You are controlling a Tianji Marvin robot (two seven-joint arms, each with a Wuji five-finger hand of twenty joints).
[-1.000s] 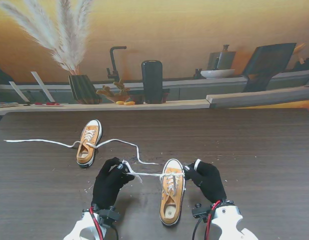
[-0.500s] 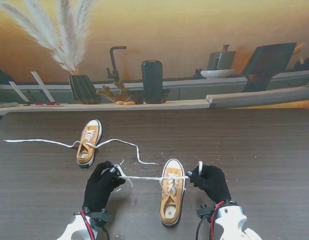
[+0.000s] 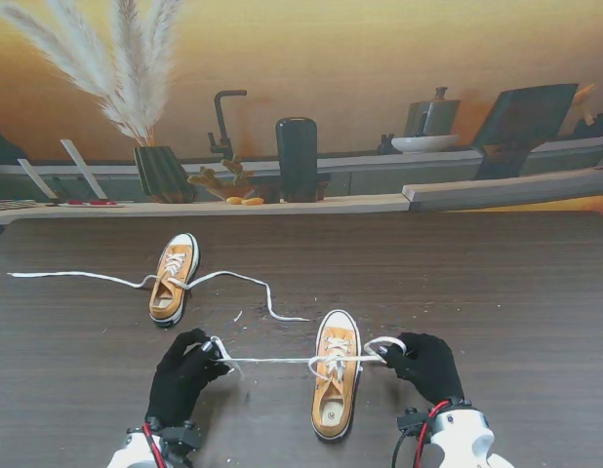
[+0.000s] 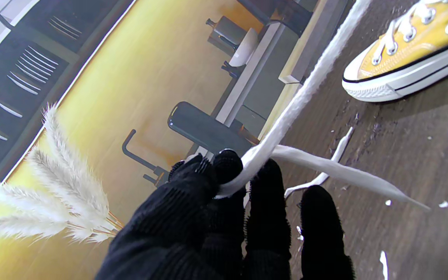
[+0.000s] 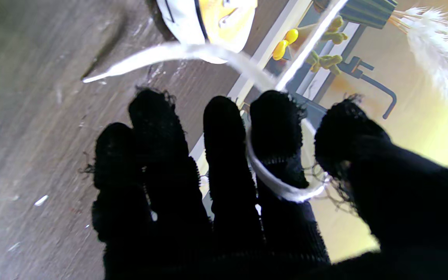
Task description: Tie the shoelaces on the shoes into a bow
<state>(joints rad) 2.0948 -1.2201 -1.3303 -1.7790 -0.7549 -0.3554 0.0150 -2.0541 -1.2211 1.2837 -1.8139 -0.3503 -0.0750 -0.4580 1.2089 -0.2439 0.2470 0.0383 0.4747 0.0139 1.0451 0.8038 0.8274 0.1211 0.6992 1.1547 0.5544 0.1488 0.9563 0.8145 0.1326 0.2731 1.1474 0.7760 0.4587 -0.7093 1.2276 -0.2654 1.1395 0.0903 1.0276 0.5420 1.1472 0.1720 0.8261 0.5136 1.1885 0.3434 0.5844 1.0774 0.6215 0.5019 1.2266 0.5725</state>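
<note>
A: The lace runs straight across the near shoe, left to right, pulled between the two hands. Its long axis lies crosswise to the shoe, which points away from the robot.

B: And the left hand?

A: It sits to the left of the shoe, well clear of it, turned nearly sideways, fingers pinched on the lace end, whose tip trails onto the table.

B: The right hand?

A: Nearer the shoe, just beside its right side. The lace loops round one finger and the hand grips it.

B: The far shoe?

A: Untied, laces spread on the table, out of both hands' reach for now.
</note>
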